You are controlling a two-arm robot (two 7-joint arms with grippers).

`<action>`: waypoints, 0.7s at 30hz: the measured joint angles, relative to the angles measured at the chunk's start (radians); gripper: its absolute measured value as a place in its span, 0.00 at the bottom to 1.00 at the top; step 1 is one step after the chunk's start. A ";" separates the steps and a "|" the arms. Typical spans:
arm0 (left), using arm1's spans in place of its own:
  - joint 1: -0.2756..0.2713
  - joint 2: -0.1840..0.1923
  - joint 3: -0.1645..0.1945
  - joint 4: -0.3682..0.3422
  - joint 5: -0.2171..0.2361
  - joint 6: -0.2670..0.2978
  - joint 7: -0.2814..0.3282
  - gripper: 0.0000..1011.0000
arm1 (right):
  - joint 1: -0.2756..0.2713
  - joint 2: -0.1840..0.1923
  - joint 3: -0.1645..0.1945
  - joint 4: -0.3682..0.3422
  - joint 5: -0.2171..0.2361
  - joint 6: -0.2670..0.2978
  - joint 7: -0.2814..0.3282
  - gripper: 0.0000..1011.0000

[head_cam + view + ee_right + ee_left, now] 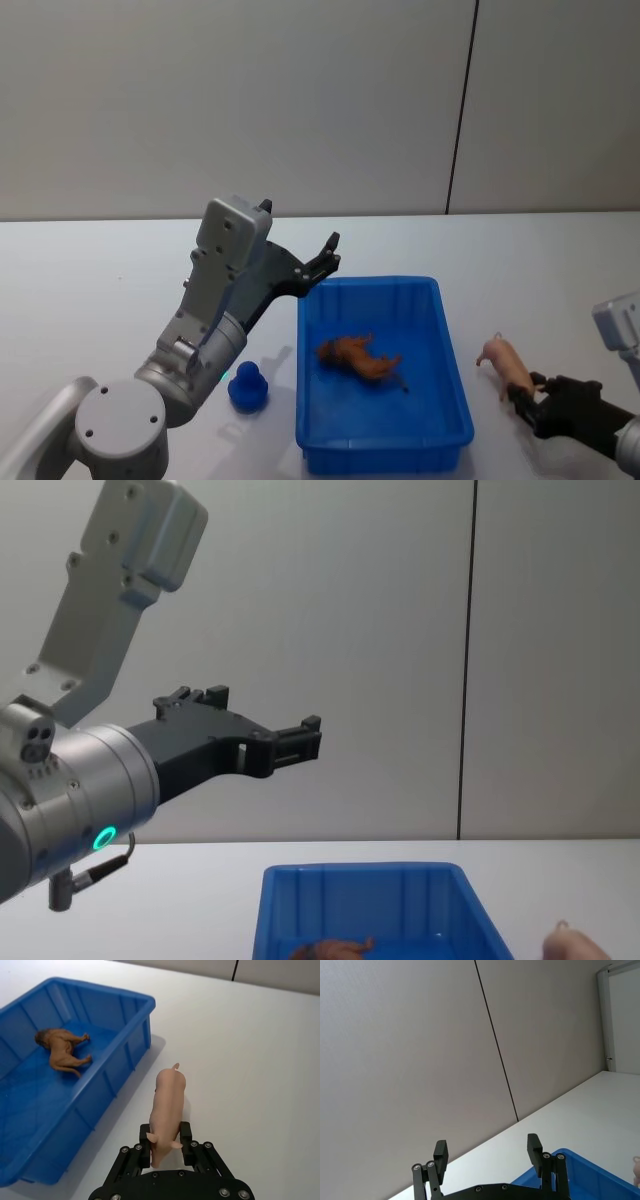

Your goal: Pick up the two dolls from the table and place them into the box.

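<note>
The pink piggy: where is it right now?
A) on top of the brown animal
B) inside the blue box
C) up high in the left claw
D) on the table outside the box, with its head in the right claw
D: the pink pig lies on the white table beside the blue box, its head end pinched in the right claw; only the brown doll is in the box.

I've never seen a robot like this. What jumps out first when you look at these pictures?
The bright blue box stands mid-table, with a reddish-brown doll lying on its side inside. Just right of the box a pink doll lies on the table, the right gripper closed on its head end. The left gripper hangs open in the air above the box's far left corner.
</note>
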 joint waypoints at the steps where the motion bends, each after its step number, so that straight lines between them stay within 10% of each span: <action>1: 0.000 0.000 0.000 0.000 0.000 0.000 0.000 0.99 | 0.001 0.000 0.000 -0.002 -0.001 -0.004 -0.002 0.33; 21: 0.000 0.000 0.000 0.000 0.000 0.000 0.000 0.99 | 0.059 -0.014 0.004 -0.058 -0.044 -0.121 0.046 0.33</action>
